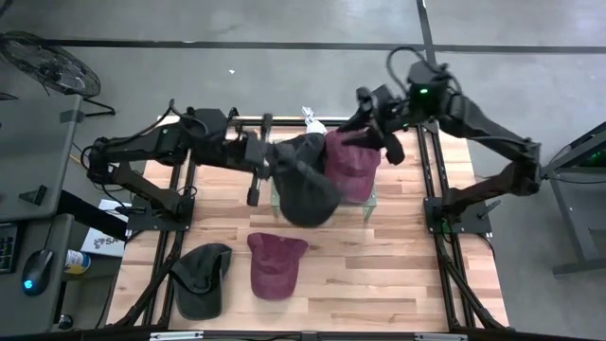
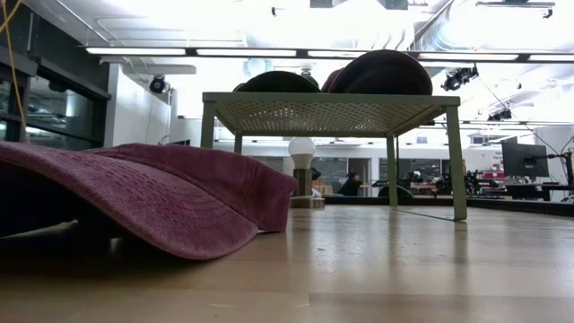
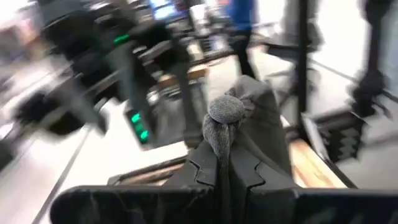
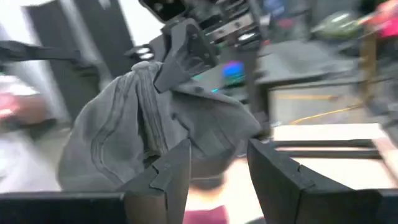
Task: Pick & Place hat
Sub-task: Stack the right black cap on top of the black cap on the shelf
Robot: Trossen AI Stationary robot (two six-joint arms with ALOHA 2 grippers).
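My left gripper [image 1: 272,159] is shut on a dark grey hat [image 1: 308,188], held high over the left part of the green mesh stand [image 1: 369,205]. The same hat shows in the right wrist view [image 4: 143,124]. A maroon hat [image 1: 352,163] lies on the stand. In the low view a dark dome [image 2: 278,82] and a maroon dome [image 2: 381,72] sit on the stand top [image 2: 332,103]. My right gripper [image 4: 214,171] is open just beyond the grey hat, over the stand's far right, nothing between its fingers. My left gripper pinches bunched cloth of the grey hat's crown [image 3: 219,146], just under the top button [image 3: 227,109], between its two fingers. The fingers come about level from the table's left. Several gathered folds are in the pinch. The hat hangs slack below the fingers.
Near the table's front edge lie a dark hat [image 1: 203,277] and another maroon hat [image 1: 276,264], which fills the low view's left foreground [image 2: 152,193]. Bare wooden tabletop [image 1: 398,275] lies at the front right. Black frame rails [image 1: 441,237] run along both sides.
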